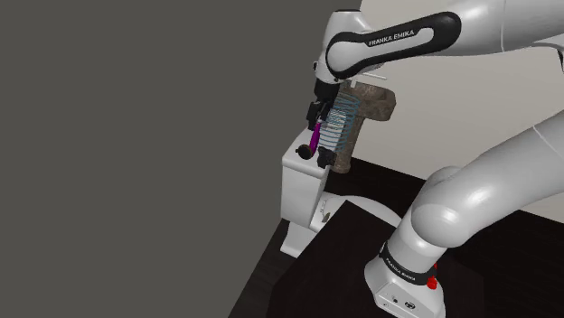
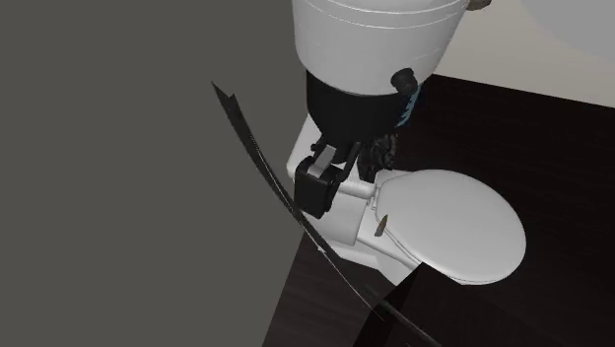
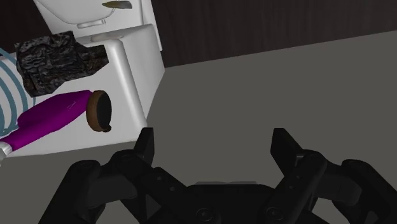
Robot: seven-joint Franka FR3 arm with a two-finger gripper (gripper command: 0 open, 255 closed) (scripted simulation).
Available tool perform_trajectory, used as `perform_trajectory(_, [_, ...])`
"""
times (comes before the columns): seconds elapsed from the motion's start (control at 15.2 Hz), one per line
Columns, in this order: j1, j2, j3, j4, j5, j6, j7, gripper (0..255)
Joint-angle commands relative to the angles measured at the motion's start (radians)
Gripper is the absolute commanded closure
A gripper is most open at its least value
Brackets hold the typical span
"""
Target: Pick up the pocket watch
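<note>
The all-black two-finger gripper (image 3: 214, 132) has its fingers spread wide with nothing between them but grey background. The small round brown pocket watch with a dark face (image 3: 99, 110) sits outside that gap, off beyond one fingertip. It lies at the edge of the flat top of the white toilet tank (image 3: 143, 63). To do the grasp well, I judge the hand should shift sideways until the watch is centred between the fingers, then descend and close across its thin rim. Being so near the edge, a nudge could tip it off. The purple club-shaped handle (image 3: 48, 121) ends just beside the watch, so one finger has little room on that side. Further along the tank top lie a rough dark lumpy block (image 3: 57, 58) and a pale blue ribbed thing (image 1: 339, 122). Beyond are the white oval toilet lid (image 2: 453, 222), the dark brown floor (image 1: 289, 280) and a plain grey wall (image 1: 136, 135)
</note>
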Motion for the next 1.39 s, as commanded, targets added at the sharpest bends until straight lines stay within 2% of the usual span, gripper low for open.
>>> perform_trajectory(0.0, [-0.009, 0.061, -0.031, 0.012, -0.003, 0.048, -0.035, 0])
perform_trajectory(0.33, [-0.023, 0.237, -0.099, 0.083, 0.018, 0.150, -0.124, 0])
perform_trajectory(0.73, [-0.047, 0.466, -0.158, 0.209, 0.095, 0.240, -0.250, 0])
perform_trajectory(1.32, [-0.145, 0.822, -0.160, 0.483, 0.250, 0.288, -0.435, 0])
